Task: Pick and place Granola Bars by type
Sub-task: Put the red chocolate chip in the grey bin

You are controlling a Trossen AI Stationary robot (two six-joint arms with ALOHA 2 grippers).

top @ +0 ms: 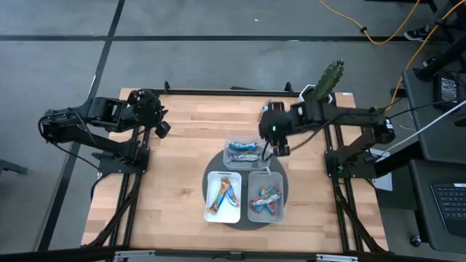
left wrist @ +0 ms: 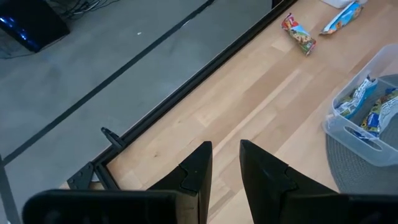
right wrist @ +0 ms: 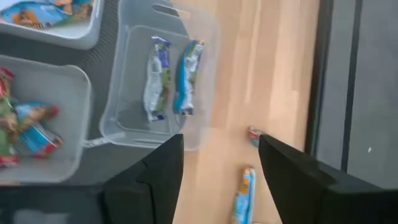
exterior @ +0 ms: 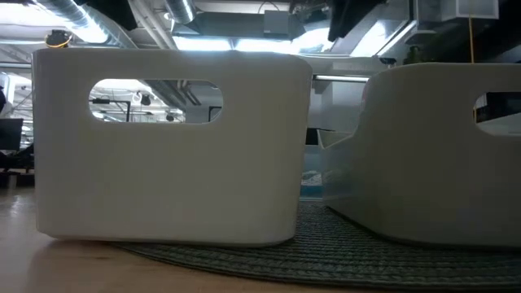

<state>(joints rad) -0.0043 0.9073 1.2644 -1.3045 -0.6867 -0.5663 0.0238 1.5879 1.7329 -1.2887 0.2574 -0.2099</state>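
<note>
Three trays stand on a round dark mat [top: 287, 191]. The clear tray [top: 242, 149] at the far side holds two blue-and-silver granola bars [right wrist: 186, 74]. Blue-orange bars lie in the white tray [top: 224, 195], and mixed red-and-blue ones in the grey tray [top: 265, 204]. Two loose bars lie on the wood near the far edge, a blue-orange one [right wrist: 244, 196] and a red one [right wrist: 254, 135]. My right gripper [right wrist: 221, 162] hangs open and empty above the clear tray's right end. My left gripper [left wrist: 225, 168] waits at the far left, its fingers slightly apart with nothing between them.
In the low view the white tray [exterior: 171, 146] and the grey tray [exterior: 440, 155] fill the foreground, with the clear tray [exterior: 326, 175] behind them. A green cactus-like object [top: 328, 78] stands at the far right edge. Bare wood [top: 167, 182] lies left of the mat.
</note>
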